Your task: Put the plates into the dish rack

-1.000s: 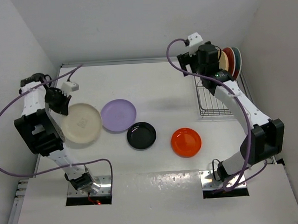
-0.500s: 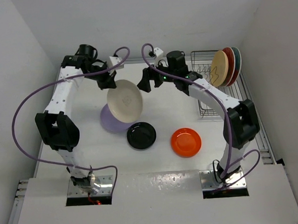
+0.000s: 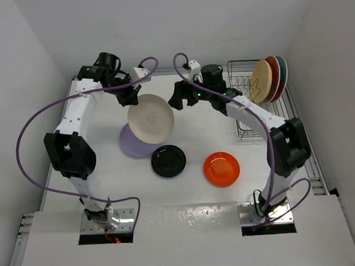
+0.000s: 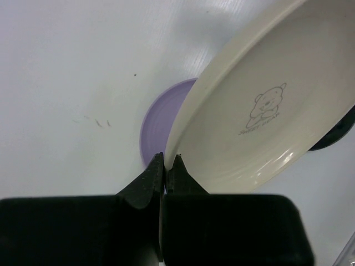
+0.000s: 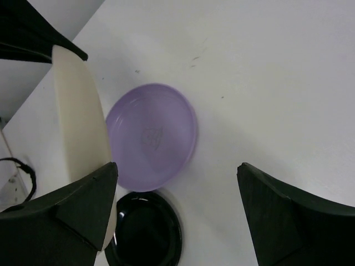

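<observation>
White tabletop (image 3: 225,124) and bare white walls framed the scene. The left gripper (image 4: 166,160) had its fingers (image 4: 144,185) pinched together on the rim of the cream-white plate (image 4: 266,122), holding it tilted in the air, with the lavender plate (image 4: 161,122) flat on the table beyond the fingertips. The right gripper (image 5: 176,166) had its fingers (image 5: 83,205) wide apart with nothing between them. The cream-white plate's edge ran just beside one finger, though contact could not be judged. The left wrist view clearly showed a bear print on that plate. Only the overhead view showed the dish rack (image 3: 249,129) — well away from both grippers — with the pale yellow plate (image 3: 260,81) upright in it.
</observation>
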`<state>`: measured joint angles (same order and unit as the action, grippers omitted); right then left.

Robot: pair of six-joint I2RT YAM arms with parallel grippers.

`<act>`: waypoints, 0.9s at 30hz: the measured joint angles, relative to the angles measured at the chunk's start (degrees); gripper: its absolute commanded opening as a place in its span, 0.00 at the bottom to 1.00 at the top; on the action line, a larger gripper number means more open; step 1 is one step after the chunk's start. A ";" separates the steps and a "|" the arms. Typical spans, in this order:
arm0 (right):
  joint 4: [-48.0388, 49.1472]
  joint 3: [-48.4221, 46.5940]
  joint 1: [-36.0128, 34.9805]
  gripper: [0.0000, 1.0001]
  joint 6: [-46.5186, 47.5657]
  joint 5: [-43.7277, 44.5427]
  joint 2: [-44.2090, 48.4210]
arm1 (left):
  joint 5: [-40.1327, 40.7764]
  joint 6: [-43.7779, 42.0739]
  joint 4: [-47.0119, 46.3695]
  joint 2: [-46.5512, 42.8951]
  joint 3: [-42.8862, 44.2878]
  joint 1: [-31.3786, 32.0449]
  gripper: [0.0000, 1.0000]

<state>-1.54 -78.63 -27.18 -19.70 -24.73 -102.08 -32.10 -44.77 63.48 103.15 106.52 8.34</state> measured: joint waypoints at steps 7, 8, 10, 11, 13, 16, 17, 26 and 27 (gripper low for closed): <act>1.77 1.22 0.42 0.90 2.10 1.22 8.22 | 3.13 0.57 -2.32 0.09 -0.09 0.70 0.00; 2.47 1.57 -0.35 0.90 2.40 0.68 8.87 | 3.37 0.72 -2.54 0.09 -0.09 0.96 0.00; 3.41 2.10 -1.95 0.90 2.80 -0.31 9.05 | 3.56 0.96 -2.78 0.09 -0.09 1.51 0.00; 3.41 2.27 -2.73 0.90 2.71 -1.14 8.61 | 3.67 1.11 -2.84 0.09 -0.09 1.81 0.00; 3.41 2.32 -3.85 0.87 2.10 -2.51 6.99 | 3.69 1.31 -2.89 0.09 -0.09 2.25 0.00; 2.99 2.32 -4.13 0.78 1.25 -2.75 3.74 | 3.21 1.38 -2.95 0.09 -0.09 2.47 0.00; 2.62 2.32 -4.07 0.69 1.07 -2.69 2.64 | 2.78 1.44 -2.97 0.09 -0.09 2.47 0.00; 0.76 1.95 -3.67 0.00 -1.07 -2.16 -0.92 | 1.53 3.69 -4.00 -0.11 -0.09 2.49 0.60; 1.07 2.01 -3.54 0.00 -1.16 -1.22 -0.57 | 2.03 4.28 -4.57 -0.11 -0.09 2.51 0.99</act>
<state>-0.47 -76.62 -30.72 -20.86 -25.96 -102.65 -30.06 -40.49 58.92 103.04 106.43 10.85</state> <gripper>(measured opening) 0.202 0.480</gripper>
